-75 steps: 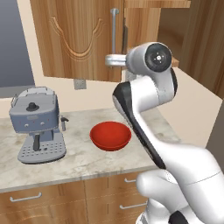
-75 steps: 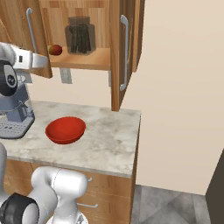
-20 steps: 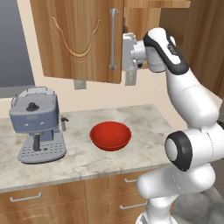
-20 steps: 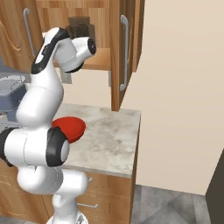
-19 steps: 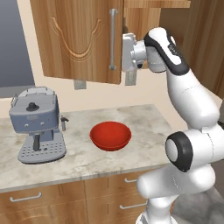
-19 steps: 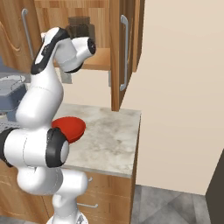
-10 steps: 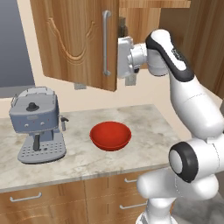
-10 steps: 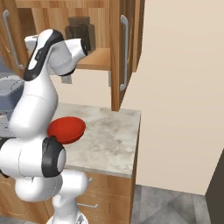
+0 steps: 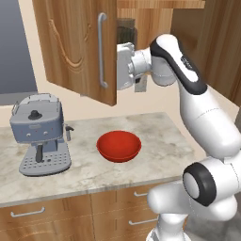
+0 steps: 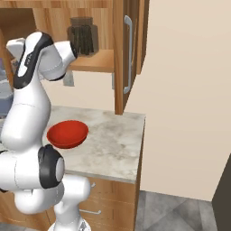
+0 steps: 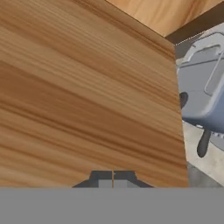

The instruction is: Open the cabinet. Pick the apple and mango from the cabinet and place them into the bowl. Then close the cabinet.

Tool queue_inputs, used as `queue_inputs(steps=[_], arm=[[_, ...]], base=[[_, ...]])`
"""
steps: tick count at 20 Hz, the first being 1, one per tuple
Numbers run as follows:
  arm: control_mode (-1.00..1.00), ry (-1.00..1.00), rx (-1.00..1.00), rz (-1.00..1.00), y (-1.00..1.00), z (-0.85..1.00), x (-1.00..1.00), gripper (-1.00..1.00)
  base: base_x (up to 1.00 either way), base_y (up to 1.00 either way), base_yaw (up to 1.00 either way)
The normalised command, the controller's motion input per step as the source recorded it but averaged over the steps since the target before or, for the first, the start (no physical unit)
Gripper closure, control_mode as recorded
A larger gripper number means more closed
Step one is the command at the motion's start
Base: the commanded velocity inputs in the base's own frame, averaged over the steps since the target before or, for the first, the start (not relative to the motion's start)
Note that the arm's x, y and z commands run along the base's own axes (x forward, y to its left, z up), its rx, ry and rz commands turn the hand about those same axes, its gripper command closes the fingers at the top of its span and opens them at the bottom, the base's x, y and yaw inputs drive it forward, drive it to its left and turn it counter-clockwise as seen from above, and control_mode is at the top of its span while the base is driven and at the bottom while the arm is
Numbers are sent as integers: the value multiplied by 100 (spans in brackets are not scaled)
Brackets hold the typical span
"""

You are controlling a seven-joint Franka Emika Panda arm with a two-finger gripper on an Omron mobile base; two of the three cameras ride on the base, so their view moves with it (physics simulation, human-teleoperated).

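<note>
Even, bright, diffuse render light, no visible source and no hard glare; just a soft sheen on the glossy red round bowl (image 9: 119,146) and the white arm shells. Faint shadows under the bowl and the grey coffee machine (image 9: 41,135) on the marble countertop (image 9: 155,155), darker inside the open wooden wall cabinet (image 10: 97,31). Low-res and slightly soft all over, and the hand view's close wood grain is blurred; no edge distortion.

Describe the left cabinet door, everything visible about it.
The left cabinet door is brown wood with a carved arch line and a long vertical silver bar handle. It hangs swung partly open over the counter, above the grey coffee machine. The shut gripper is pressed against its plain inner face, near the free edge. The hand view shows that face as flat, streaky wood grain.
</note>
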Motion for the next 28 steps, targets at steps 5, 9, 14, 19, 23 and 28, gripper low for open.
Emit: queue_inputs(steps=[5, 9, 14, 19, 23, 28], arm=[[-100, 0, 0, 9, 46, 0, -29, 100], [-100, 0, 0, 8, 36, 0, -12, 100], [-100, -2, 0, 8, 40, -1, -6, 100], [-100, 0, 0, 7, 46, -6, 0, 100], [-100, -4, 0, 1, 4, 0, 0, 100], [-100, -13, 0, 0, -34, 0, 10, 100]], base=[[0, 0, 0], [0, 0, 0], [0, 0, 0], [0, 0, 0], [0, 0, 0], [0, 0, 0]])
